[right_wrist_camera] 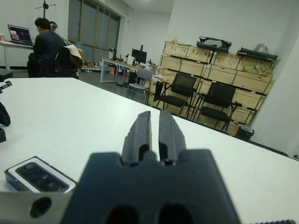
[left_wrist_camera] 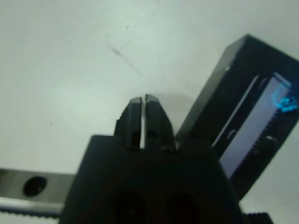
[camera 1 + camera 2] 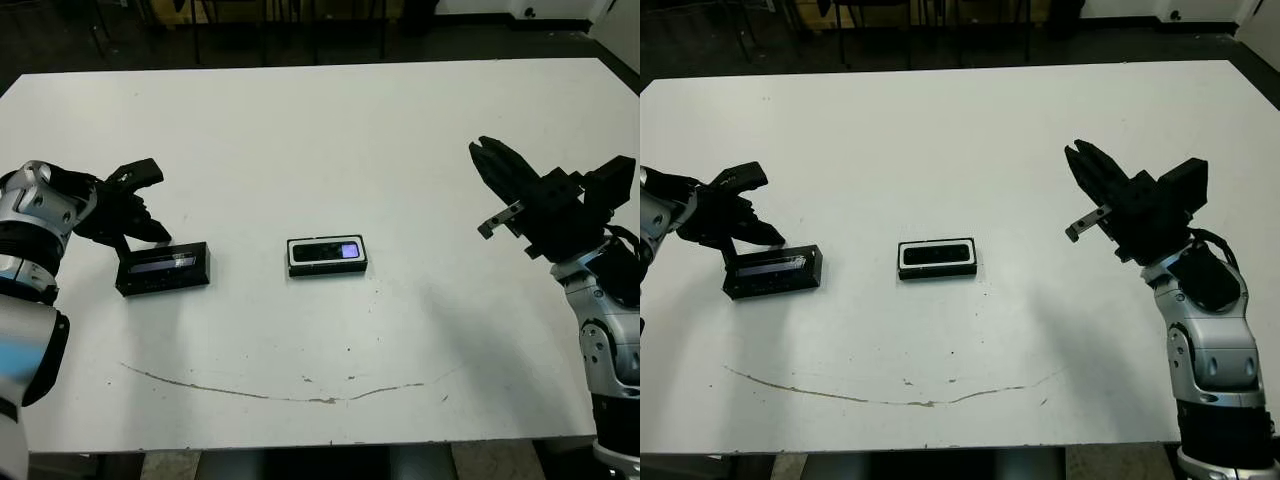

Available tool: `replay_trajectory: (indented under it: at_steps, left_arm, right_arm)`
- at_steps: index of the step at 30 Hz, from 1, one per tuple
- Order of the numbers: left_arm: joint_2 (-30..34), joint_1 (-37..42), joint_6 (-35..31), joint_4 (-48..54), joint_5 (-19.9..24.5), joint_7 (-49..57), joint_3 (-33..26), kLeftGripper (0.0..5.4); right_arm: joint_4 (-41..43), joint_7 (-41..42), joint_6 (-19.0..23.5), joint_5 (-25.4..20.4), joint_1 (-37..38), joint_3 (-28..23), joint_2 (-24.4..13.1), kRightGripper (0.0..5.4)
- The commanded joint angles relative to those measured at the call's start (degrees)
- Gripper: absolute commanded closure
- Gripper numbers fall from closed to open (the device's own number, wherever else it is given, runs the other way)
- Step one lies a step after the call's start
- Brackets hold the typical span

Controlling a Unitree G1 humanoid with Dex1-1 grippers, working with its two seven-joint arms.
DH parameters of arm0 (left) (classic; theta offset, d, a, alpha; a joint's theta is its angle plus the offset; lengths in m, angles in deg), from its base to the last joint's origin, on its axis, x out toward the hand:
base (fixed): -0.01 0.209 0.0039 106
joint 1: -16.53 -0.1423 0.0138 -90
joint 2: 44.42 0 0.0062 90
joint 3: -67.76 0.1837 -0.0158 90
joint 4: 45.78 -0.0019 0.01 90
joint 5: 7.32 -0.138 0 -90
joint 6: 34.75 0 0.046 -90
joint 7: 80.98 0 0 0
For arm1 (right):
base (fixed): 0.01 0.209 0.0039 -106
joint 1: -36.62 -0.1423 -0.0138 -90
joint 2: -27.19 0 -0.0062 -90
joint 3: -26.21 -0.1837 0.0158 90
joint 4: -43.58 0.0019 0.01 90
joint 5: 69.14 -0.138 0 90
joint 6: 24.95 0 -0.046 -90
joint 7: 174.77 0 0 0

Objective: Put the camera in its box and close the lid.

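Lid (image 3: 163,268) sits at the left on the white worktop (image 3: 330,130), just beside the left end effector (image 3: 140,205), whose fingers are pressed together on nothing. It looks thin, stiff, light and slippery, so grab its long edges. Camera (image 3: 327,251) already lies in the box (image 3: 296,268) in the middle. Right end effector (image 3: 497,165) hangs closed too, well apart.

Silver-grey jointed forearms, black left gripper (image 3: 135,205), black right gripper (image 3: 490,160), small silver bracket, dark cabling at wrist

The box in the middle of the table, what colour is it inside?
White, inside a black rim on the box, with the black camera lying in it. Clearest in the left eye view.
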Motion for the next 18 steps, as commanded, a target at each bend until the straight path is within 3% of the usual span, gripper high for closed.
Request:
replay_trajectory:
  at_steps: [1, 7, 18]
  left_arm:
    - [0.4, -3.2, -3.3, -1.4, -3.1, -0.4, 2.0, 5.40]
    - [2.8, -4.8, -7.7, 3.2, -4.3, -4.0, 3.6, 5.40]
    - [10.1, -14.7, -11.2, 23.9, 0.7, -16.8, 2.3, 5.40]
  right_arm:
    - [0.6, -0.6, 1.7, 0.5, 1.5, 0.3, -0.2, 5.38]
    - [2.5, -1.1, 5.0, -0.9, 2.3, -0.1, -0.4, 5.38]
    - [1.8, -0.6, 3.8, -0.3, 2.2, -0.3, -0.5, 5.38]
